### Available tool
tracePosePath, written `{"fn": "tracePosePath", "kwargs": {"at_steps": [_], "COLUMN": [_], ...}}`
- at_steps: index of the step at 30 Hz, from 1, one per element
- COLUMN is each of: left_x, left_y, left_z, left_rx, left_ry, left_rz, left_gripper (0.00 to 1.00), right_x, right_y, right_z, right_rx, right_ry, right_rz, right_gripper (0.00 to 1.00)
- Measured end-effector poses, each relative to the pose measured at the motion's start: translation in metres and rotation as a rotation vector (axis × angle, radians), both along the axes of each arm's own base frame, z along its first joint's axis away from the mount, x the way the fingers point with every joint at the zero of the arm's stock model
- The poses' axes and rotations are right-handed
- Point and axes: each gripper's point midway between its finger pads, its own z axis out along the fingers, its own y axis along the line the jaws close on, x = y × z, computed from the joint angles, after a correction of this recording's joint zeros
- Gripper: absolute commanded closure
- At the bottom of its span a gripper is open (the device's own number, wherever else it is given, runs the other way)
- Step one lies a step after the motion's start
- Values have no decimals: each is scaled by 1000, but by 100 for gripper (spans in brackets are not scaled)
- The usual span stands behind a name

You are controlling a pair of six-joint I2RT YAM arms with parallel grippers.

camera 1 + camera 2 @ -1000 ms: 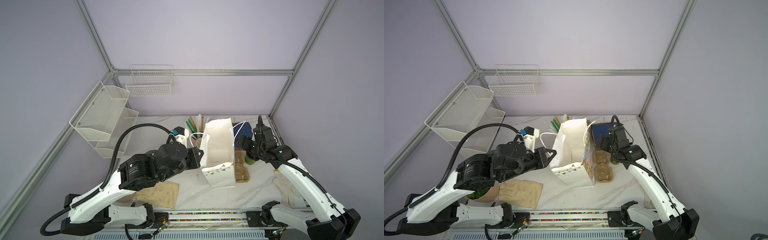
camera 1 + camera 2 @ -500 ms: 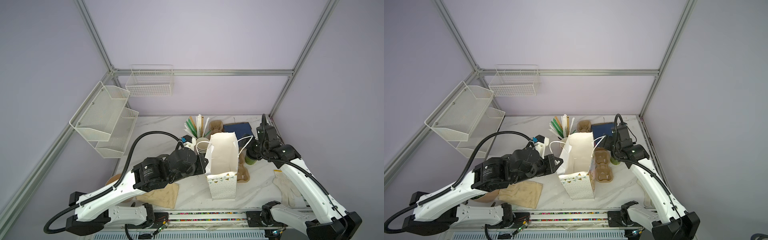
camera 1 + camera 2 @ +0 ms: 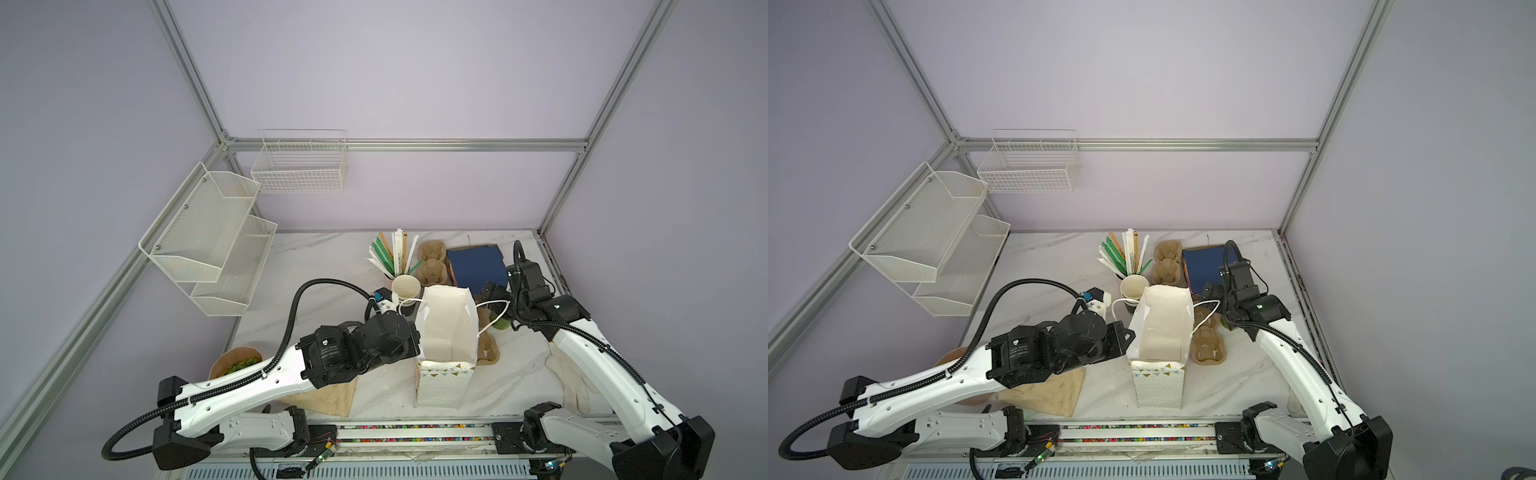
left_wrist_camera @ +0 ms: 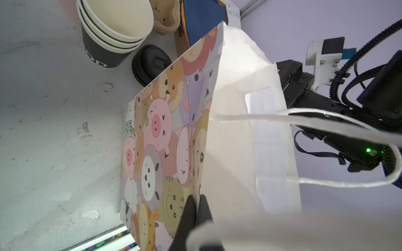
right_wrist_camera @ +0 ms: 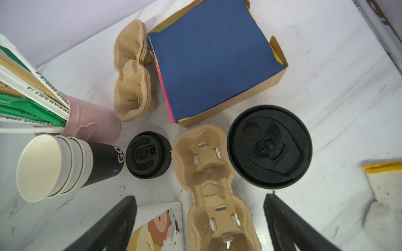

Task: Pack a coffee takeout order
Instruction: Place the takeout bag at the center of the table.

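Left claw [image 4: 196, 198] is pinched shut on the top edge of the bag [image 4: 156, 141], with the paper caught between its two fingers. The bag stands upright at mid-table with its mouth gaping in both top views. Its side is printed with cartoon pigs, bears and cats, and its narrow front has dots and a row of small triangles; neither carries words. Right claw [image 5: 199, 195] is spread wide with nothing in it, hanging above the carrier [image 5: 208, 173] and the cup [image 5: 269, 146]. The cup stands upright on the table with its black lid on, just beside the carrier. The carrier lies flat between cup and bag with both pockets empty. The navy napkin [image 5: 213, 63] tops a coloured pile in an open cardboard box [image 5: 276, 80] at the back of the table, next to a stack of spare carriers [image 5: 132, 76]. A stack of cups [image 5: 54, 167] beside two loose lids [image 5: 148, 155] shows white letters "GO" on the outer dark cup, the rest turned away. The left wrist view catches what looks like "OD". Wrapped straws in a pink holder [image 5: 93, 121] bear green and black print that I cannot read. A sticker on the left arm [image 3: 328, 347] is too small to make out.
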Motion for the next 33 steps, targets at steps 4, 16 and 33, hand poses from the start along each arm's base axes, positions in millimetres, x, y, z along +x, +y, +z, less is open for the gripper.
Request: {"fn": "tracePosePath", "kwargs": {"at_steps": [4, 16, 33], "left_x": [7, 31, 58], "left_y": [3, 5, 8], "left_z": [-14, -16, -38], "left_rx": [7, -28, 80], "left_ry": [2, -15, -43], "left_rz": [37, 121, 155], "left_gripper": [100, 100, 100], "right_x": [-2, 5, -19], "right_y": [-2, -29, -9], "right_z": [-6, -6, -50], "right_rx": [-9, -28, 77], "right_ry": [14, 12, 109], "right_rz": [0, -74, 14], "right_gripper": [5, 6, 8]}}
